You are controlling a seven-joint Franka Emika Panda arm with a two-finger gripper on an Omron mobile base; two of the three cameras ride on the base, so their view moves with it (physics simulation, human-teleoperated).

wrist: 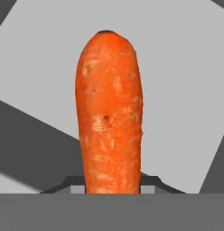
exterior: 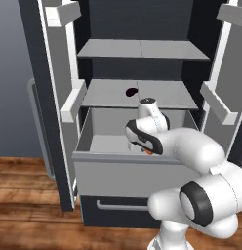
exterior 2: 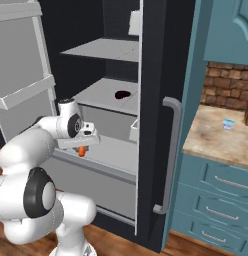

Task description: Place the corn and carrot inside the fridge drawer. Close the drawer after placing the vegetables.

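One carrot (wrist: 109,113) clamped in claw (exterior 2: 82,148) over open fridge drawer (exterior: 124,163).

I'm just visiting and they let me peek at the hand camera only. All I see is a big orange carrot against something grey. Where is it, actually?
Observer: The carrot hangs from the gripper above the open fridge drawer, which is pulled out of the fridge.
Visitor: Is the fridge open wide?
Observer: Yes, both doors stand open; the right door's long grey handle shows in the right base view.
Visitor: Anything else in the fridge?
Observer: A small dark item lies on the shelf just above the drawer; I can't tell what it is.
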